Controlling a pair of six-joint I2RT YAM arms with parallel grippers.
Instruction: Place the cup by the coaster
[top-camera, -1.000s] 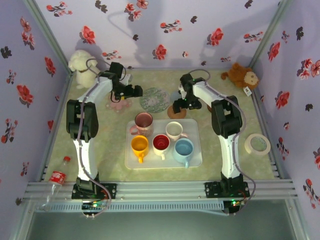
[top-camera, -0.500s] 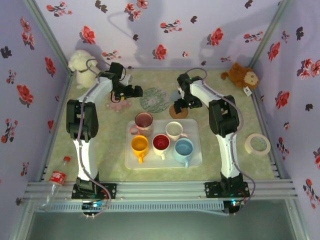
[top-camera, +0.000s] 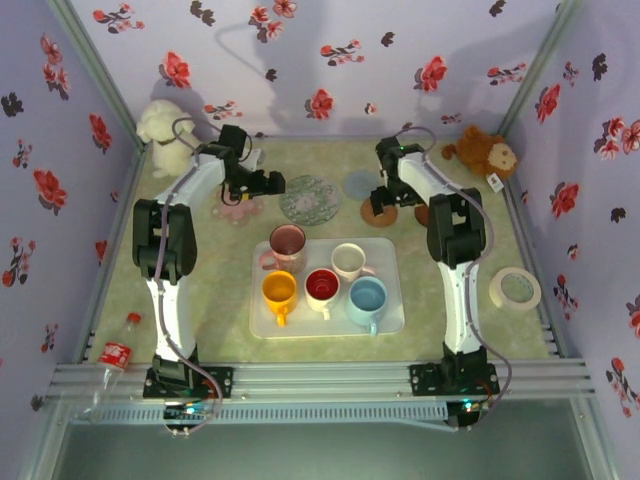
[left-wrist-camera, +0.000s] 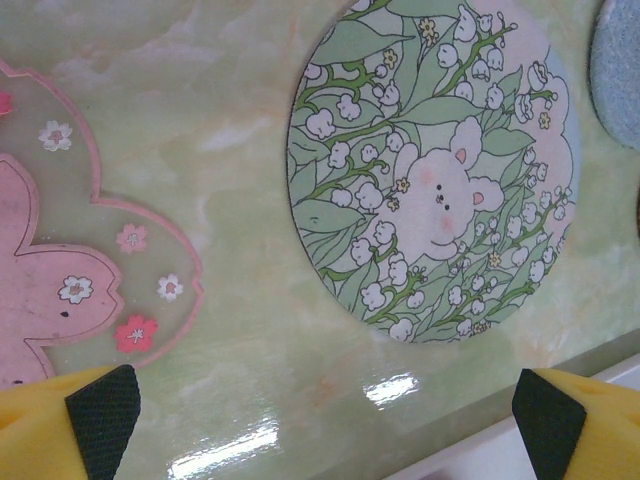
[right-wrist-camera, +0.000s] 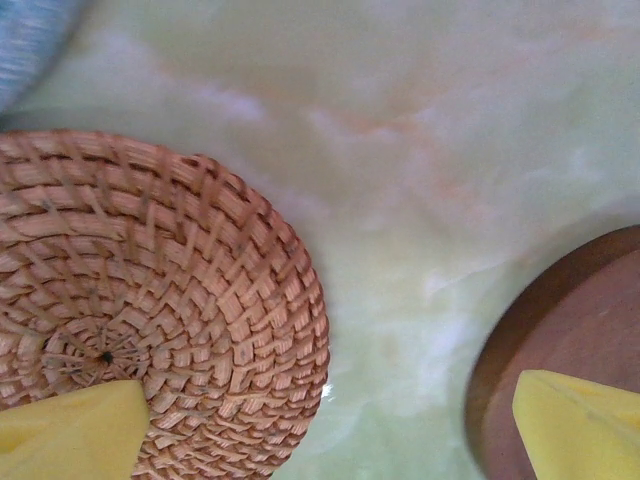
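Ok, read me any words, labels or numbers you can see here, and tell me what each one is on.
Nothing here reads as text.
Plastic bottle: it has a red label, but the print is too small to read.
Brown teddy: its white tag is too small to read.
Green coaster: a bear among flowers, no words.
Pink coaster: blossoms only, no words.

This is a robot test booth in a lab. An aluminium rail (top-camera: 320, 380) at 6 o'clock carries the left arm (top-camera: 160, 240) and right arm (top-camera: 458, 240). Flowered wallpaper panels (top-camera: 300, 60) box in a marble-look green tabletop (top-camera: 215, 290). Staged props sit about: a plush lamb (top-camera: 160, 128) at 10 o'clock, a teddy bear (top-camera: 485, 152) at 2 o'clock, and a tray (top-camera: 330, 325) of cups (top-camera: 366, 297) at centre.
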